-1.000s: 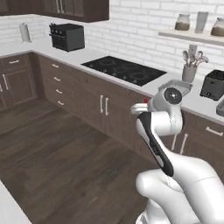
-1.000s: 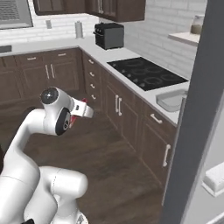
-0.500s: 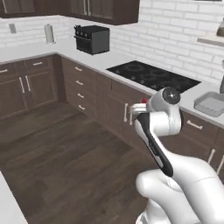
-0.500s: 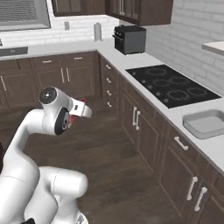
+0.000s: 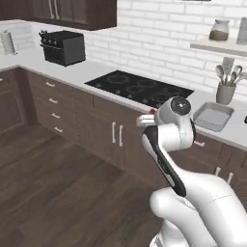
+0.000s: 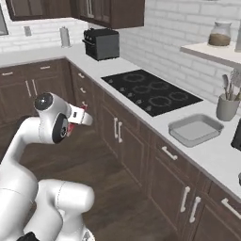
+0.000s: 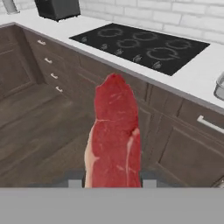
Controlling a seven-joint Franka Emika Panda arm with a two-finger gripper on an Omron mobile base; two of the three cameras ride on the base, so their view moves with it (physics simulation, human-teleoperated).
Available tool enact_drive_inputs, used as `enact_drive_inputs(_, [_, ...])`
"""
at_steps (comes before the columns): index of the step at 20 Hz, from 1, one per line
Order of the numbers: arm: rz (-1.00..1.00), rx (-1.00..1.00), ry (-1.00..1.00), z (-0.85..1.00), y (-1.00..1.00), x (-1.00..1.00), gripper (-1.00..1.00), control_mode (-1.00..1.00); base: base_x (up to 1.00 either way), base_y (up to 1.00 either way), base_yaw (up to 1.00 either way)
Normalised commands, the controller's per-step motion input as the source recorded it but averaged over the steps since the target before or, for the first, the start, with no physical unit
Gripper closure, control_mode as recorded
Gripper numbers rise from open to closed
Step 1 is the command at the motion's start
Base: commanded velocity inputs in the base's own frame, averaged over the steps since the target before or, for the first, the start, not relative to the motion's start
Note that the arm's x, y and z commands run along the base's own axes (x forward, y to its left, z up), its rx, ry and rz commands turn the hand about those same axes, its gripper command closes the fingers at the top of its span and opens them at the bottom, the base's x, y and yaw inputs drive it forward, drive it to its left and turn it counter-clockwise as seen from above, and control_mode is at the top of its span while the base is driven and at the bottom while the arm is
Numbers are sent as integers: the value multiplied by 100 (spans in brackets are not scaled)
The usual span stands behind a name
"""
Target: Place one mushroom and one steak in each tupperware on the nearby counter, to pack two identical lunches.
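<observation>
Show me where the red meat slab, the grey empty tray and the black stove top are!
Red-pink marbled steak [image 7: 114, 135], hand view, middle of the slab.
Shallow light-grey tupperware tray [image 6: 175, 127], right base view, near rim.
Black five-ring cooktop [image 6: 151, 92], right base view, centre between rings.

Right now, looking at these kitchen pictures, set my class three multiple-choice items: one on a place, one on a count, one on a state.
1. Where does the tupperware stand?
A. on the floor
B. on the counter, between the cooktop and the utensil holder
C. on the wall shelf

2. How many rings does the cooktop have?
A. two
B. six
C. five

3. What is the gripper doing?
A. holding a steak
B. standing open
C. gripping a drawer handle

Answers:
1 B: the right base view shows the grey tray on the worktop, past the black cooktop and before the grey holder.
2 C: five rings show on the black plate.
3 A: the hand view shows the red slab rising from between the finger tips.
</observation>
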Motion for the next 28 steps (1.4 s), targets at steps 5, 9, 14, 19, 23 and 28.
enact_drive_inputs(5, [0,0,0,0,0,0,100,100,60,-15,-51])
enact_drive_inputs(9, [0,0,0,0,0,0,100,100,72,-7,-51])
enact_drive_inputs(14, [0,0,0,0,0,0,100,100,59,-11,-52])
enact_drive_inputs(19, [0,0,0,0,0,0,100,100,41,-27,-51])
enact_drive_inputs(23, [0,0,0,0,0,0,100,100,33,-29,-51])
enact_drive_inputs(28, [0,0,0,0,0,0,100,100,19,-37,-53])
